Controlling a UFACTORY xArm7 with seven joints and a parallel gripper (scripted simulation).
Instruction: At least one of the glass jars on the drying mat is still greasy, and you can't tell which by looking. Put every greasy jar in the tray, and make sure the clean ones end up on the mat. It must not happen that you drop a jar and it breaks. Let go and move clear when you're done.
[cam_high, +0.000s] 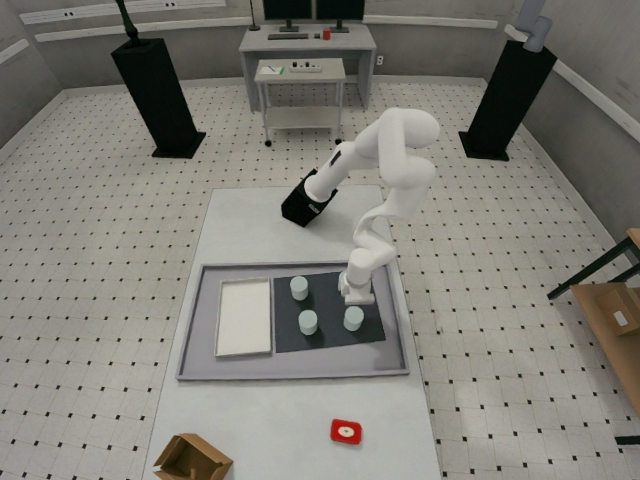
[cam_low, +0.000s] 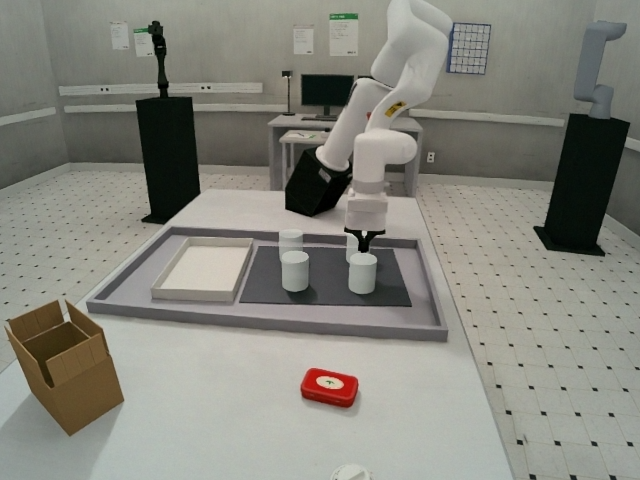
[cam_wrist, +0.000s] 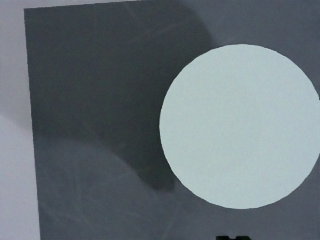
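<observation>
Several pale glass jars stand upright on the dark drying mat (cam_high: 328, 312): one at the back left (cam_high: 298, 287), one at the front left (cam_high: 307, 321), one at the front right (cam_high: 353, 318) and one at the back right, half hidden by my wrist (cam_low: 353, 246). The white tray (cam_high: 244, 316) lies empty to the left of the mat. My gripper (cam_low: 364, 242) is shut on nothing and hangs just above the mat's right side, between the two right-hand jars. In the wrist view one jar top (cam_wrist: 240, 125) fills the right half above the mat (cam_wrist: 100, 125).
Mat and tray sit inside a shallow grey rimmed base (cam_low: 263, 315). A red tin (cam_low: 329, 386) and an open cardboard box (cam_low: 62, 359) lie on the table's near part. The black arm base (cam_low: 312, 188) stands behind the grey base.
</observation>
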